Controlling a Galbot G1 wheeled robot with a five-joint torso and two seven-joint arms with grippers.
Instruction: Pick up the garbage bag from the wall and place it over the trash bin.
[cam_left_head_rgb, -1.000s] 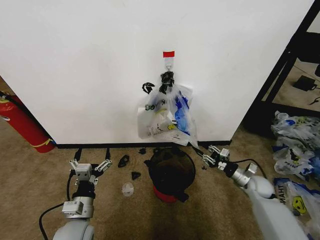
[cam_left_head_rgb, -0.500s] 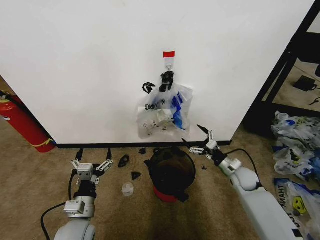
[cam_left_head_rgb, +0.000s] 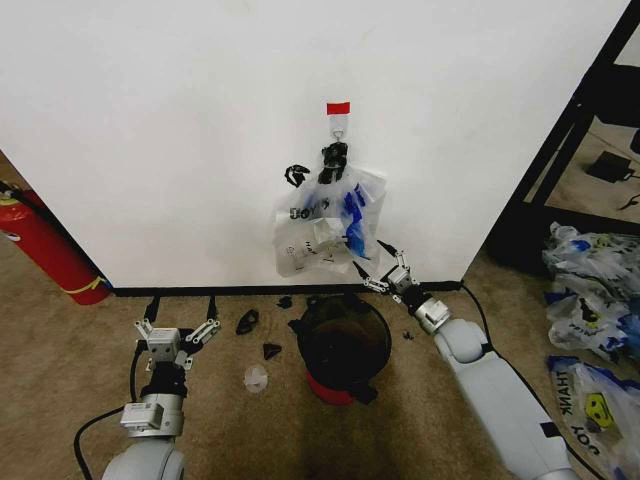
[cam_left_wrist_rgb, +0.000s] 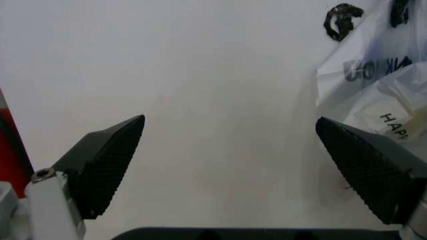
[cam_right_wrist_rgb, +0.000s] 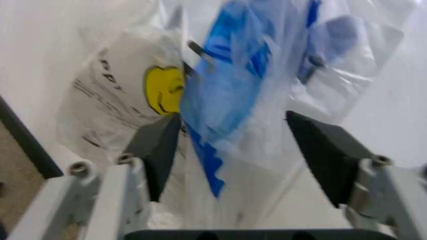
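On the white wall (cam_left_head_rgb: 170, 120) a hook under a red tape strip (cam_left_head_rgb: 338, 107) carries a bunch of clear bags held by black clips (cam_left_head_rgb: 333, 160). The garbage bag (cam_left_head_rgb: 335, 228) hangs there, with a yellow smiley (cam_right_wrist_rgb: 163, 87) and blue handles (cam_right_wrist_rgb: 227, 95). My right gripper (cam_left_head_rgb: 385, 270) is open at the bag's lower right edge. In the right wrist view the plastic lies just ahead of the right gripper (cam_right_wrist_rgb: 240, 150), between its spread fingers. The black trash bin (cam_left_head_rgb: 343, 345) with a red bottom stands on the carpet below. My left gripper (cam_left_head_rgb: 178, 322) is open, low at the left.
A red fire extinguisher (cam_left_head_rgb: 45, 250) leans at the far left. Loose black clips (cam_left_head_rgb: 247, 322) and a small clear piece (cam_left_head_rgb: 256, 378) lie on the carpet left of the bin. Stuffed bags (cam_left_head_rgb: 590, 290) pile at the right beside a black shelf frame (cam_left_head_rgb: 570, 130).
My right gripper has moved up and left, from beside the bin to the bag's lower edge. The bag's stretched lower corner has drawn back up. The left arm has barely moved.
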